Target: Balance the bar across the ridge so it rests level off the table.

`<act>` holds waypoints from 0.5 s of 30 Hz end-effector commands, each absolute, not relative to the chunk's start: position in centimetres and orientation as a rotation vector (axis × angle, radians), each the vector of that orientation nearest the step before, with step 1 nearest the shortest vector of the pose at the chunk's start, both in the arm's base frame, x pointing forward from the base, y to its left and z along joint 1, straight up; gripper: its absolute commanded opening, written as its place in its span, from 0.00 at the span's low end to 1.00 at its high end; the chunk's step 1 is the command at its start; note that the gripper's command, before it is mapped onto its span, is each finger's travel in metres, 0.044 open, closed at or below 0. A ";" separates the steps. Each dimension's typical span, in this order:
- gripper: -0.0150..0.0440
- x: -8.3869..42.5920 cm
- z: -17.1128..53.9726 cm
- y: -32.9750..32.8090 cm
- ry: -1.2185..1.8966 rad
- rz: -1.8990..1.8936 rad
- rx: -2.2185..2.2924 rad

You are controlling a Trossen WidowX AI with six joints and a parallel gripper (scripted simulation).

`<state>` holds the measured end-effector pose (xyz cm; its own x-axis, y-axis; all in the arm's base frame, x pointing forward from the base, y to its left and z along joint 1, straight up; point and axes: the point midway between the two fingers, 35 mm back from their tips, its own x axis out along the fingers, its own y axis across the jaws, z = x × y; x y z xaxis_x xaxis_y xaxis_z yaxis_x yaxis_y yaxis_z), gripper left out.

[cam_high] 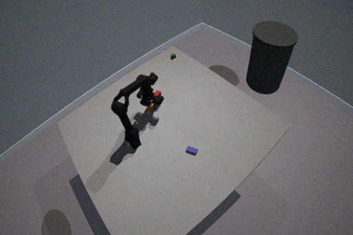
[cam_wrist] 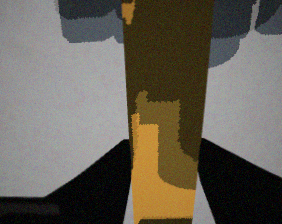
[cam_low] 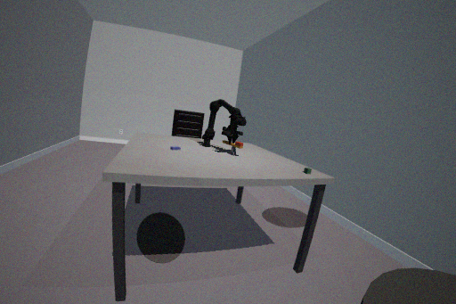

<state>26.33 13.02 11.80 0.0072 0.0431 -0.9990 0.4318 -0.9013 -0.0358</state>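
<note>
The gripper is clamped on the orange bar. A green cube sits near the counter's corner; ridge contact seems unclear.

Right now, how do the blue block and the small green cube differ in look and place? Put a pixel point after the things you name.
The blue block (cam_high: pixel 192 150) (cam_low: pixel 175 148) is flat and oblong; the green cube (cam_high: pixel 173 56) (cam_low: pixel 307 170) is compact. The blue block lies well inside the tabletop, while the green cube sits near a corner. Both rest on the table, away from the gripper (cam_high: pixel 150 103) (cam_low: pixel 232 139).
</note>
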 end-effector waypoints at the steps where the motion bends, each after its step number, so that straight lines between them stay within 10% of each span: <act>1: 0.25 26.3 11.7 13.1 0.494 -1.978 2.010; 15: 0.25 26.3 11.6 13.1 0.494 -1.978 2.010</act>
<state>26.31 13.02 11.72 0.0079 0.0439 -0.9990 0.4316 -0.9013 -0.0363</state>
